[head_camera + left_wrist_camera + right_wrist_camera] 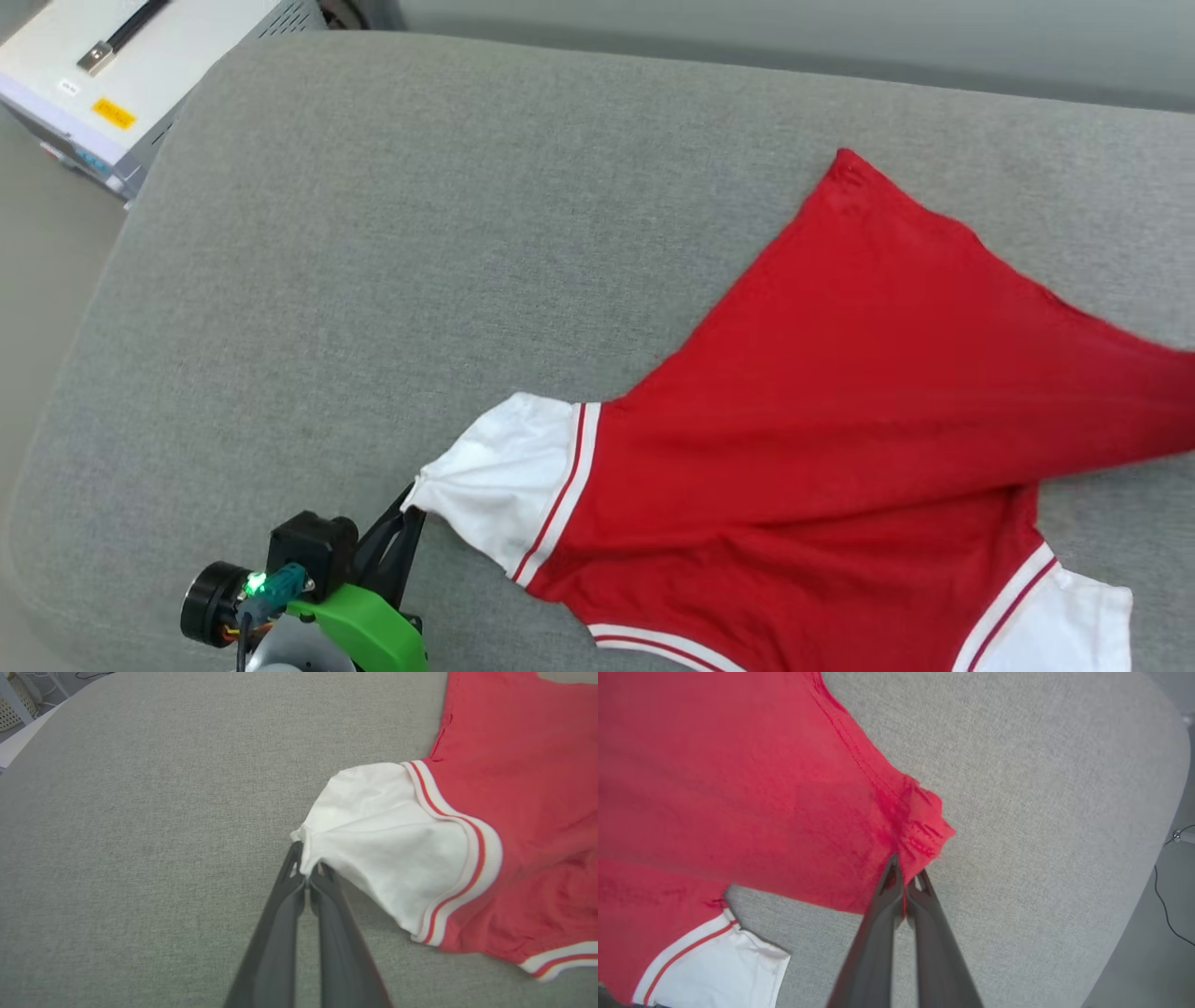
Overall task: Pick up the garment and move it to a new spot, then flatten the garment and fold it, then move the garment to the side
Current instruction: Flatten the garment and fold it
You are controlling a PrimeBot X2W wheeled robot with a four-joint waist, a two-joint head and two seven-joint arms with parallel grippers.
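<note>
A red garment (840, 420) with white short sleeves lies spread across a grey upholstered surface (373, 233), stretched between the robot's two hands. No lettering shows on the side of the garment facing up. The sleeve joins and the neckline carry red-and-white striped trim.

In the head view the left hand (411, 513) sits at the lower left. Its two dark fingers are pressed together on the outer edge of one white sleeve (504, 476), and the sleeve is drawn to a point toward them. The left wrist view shows the same grip up close: the left hand (306, 868) pinches the bunched cuff of the sleeve (383, 844), with the red body of the garment (514, 765) lying beyond it.

In the right wrist view the right hand (908, 877) is clamped on a stitched corner of the red hem, and the garment (714, 765) fans away from it. The second white sleeve (714, 970) lies flat nearby, and it also shows at the head view's lower right (1064, 625).

Beyond the far left corner of the grey surface stands a white box (187, 65) with a black handle (131, 33) and a yellow label (113, 113), its writing too small to read. A thin black cable (1164, 900) trails on the floor beside the surface.
</note>
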